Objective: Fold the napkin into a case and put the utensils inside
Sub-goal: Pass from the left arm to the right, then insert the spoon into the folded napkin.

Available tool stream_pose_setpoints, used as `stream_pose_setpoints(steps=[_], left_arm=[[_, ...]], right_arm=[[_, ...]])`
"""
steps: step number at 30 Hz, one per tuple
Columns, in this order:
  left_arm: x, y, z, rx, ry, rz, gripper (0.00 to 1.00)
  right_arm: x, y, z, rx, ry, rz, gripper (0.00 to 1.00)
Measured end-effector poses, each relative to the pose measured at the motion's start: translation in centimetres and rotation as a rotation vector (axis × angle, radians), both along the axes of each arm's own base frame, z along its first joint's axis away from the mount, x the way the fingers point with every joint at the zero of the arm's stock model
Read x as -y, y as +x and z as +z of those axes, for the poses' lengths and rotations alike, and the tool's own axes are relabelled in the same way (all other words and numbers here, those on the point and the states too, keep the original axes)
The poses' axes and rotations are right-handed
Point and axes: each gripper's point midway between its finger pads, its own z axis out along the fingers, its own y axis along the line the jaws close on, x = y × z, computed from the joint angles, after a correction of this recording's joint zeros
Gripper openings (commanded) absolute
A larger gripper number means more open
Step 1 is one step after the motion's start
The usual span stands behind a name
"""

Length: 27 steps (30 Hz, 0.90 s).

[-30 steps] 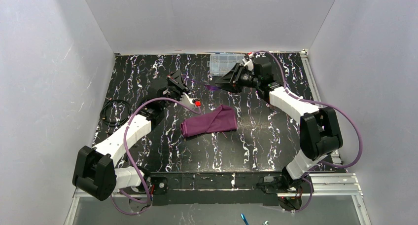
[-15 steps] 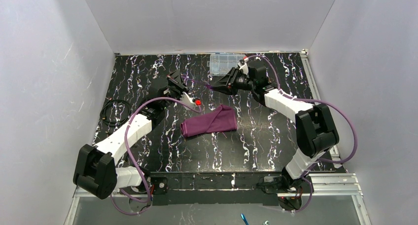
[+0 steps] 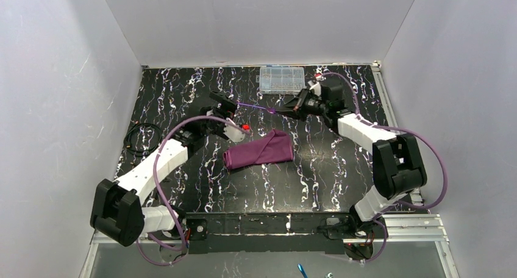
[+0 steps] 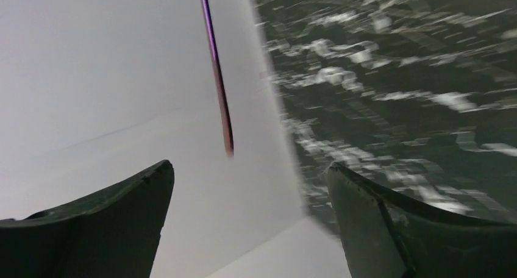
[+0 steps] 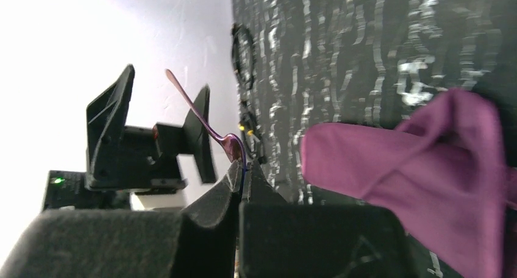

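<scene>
The right gripper (image 5: 244,168) pinches tight on one end of the purple stick (image 3: 256,107), up in the air past the napkin's (image 3: 259,149) far side. The left gripper (image 4: 250,168) has its fingers spread wide near it. Held only by its tip, the stick could swing or slip out.

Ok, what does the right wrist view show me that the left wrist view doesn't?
Only the right wrist view: the right gripper shut on the purple utensil, the folded napkin lying on the table, and a black cable coil. Only the left wrist view: the left gripper seen from inside, its fingers wide apart, with the utensil's free end just beyond their tips, touching neither. Both: the utensil, the left gripper, the marbled table and the white wall.
</scene>
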Motion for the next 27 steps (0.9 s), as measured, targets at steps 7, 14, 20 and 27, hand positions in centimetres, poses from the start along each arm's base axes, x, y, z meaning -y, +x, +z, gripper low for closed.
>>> stream_pose_setpoints(steps=[7, 14, 20, 27], left_arm=[[1.7, -3.0, 1.1, -0.519, -0.348, 0.18, 0.85], [2.3, -9.1, -8.2, -1.153, -0.464, 0.533, 0.45], [0.3, -11.3, -14.6, -1.536, -0.503, 0.932, 0.4], [0.9, -12.6, -14.5, -1.63, -0.548, 1.032, 0.43]], right_arm=[[7.8, 0.4, -1.3, 0.045, -0.219, -0.075, 0.01], [12.2, -3.8, -0.4, 0.091, -0.444, -0.013, 0.01], [14.4, -7.0, -2.2, 0.021, -0.566, 0.041, 0.01], [15.1, -8.3, -2.9, 0.014, -0.609, 0.065, 0.01]])
